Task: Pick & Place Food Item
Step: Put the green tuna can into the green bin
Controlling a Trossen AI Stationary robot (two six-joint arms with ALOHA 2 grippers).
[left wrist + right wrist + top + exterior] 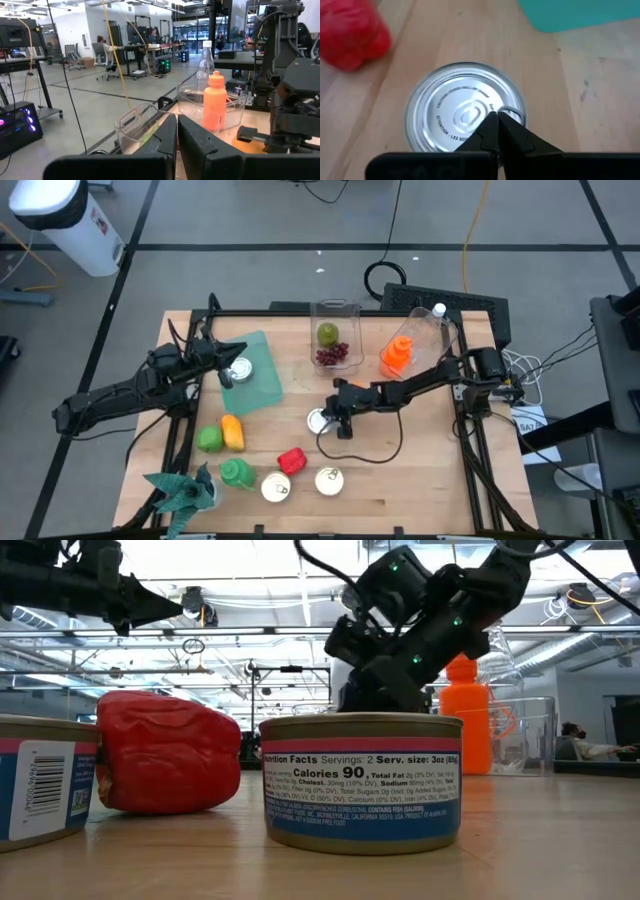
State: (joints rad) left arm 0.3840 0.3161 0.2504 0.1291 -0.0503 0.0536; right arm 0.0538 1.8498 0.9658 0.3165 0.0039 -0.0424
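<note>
A silver tin can (318,420) stands upright on the wooden table near its middle; the right wrist view shows its lid (462,117) and pull tab (513,115). My right gripper (335,416) (496,117) is shut and points down over the lid, next to the tab. A red pepper (291,460) (350,35) lies nearer the table's near edge. My left gripper (226,368) (177,124) is shut, held level well above a second can (239,370) that stands on a teal cutting board (258,385). That can does not show in the left wrist view. My right gripper comes from above with its shut fingertips (489,122) over the can's lid, right by the pull tab. I cannot tell whether they touch the lid. My left gripper does not touch the can on the board.
Two clear bins stand at the far side, one with a green apple and grapes (335,340), one with an orange bottle (398,355) (215,100). A yellow mango, a round green (209,439) fruit, a green bottle (238,473) and two more cans (277,488) (329,480) sit near the near edge.
</note>
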